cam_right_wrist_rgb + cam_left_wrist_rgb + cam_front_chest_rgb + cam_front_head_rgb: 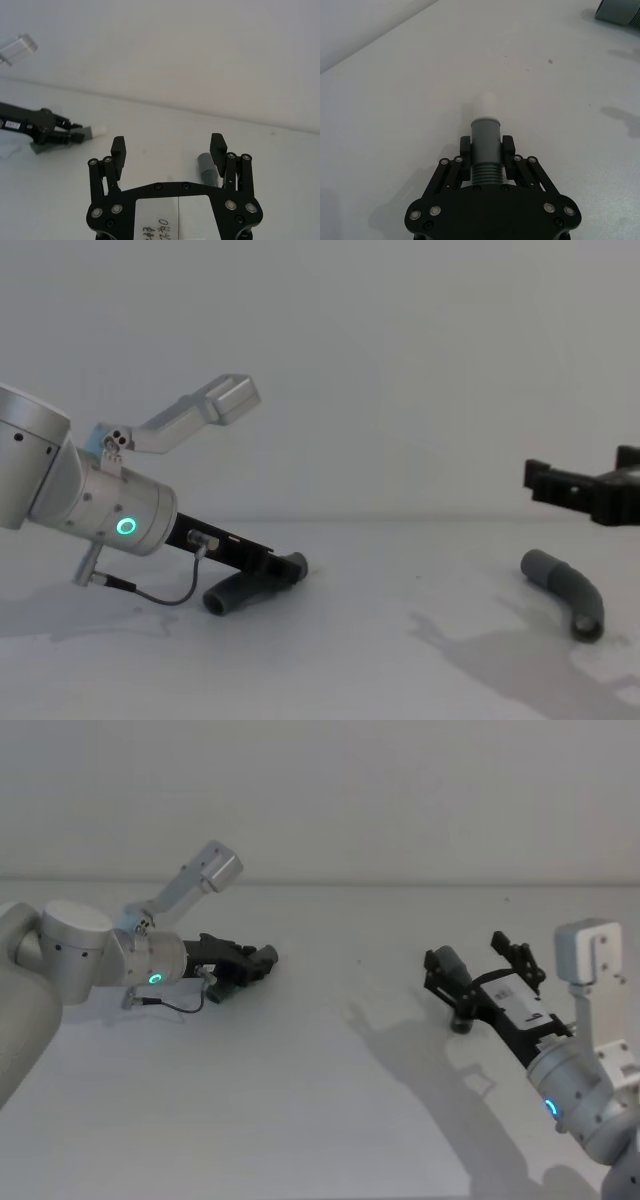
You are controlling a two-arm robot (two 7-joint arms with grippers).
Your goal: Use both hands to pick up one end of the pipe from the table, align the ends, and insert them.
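My left gripper (486, 148) is shut on one pipe piece (485, 135), gripping it at the smooth grey collar. The smooth grey end (485, 105) points out past the fingers. That arm reaches low over the white table (300, 1100) at the left, and the piece (240, 590) hangs under the gripper (285, 566). The other pipe piece (565, 585) lies on the table at the right. My right gripper (580, 480) hovers open above it, holding nothing. In the right wrist view the piece (205, 169) sits just behind one finger (218, 147).
A plain pale wall (400, 790) closes the table's far side. Bare table surface (350, 980) separates the two grippers. A thin cable (150, 592) loops under the left wrist.
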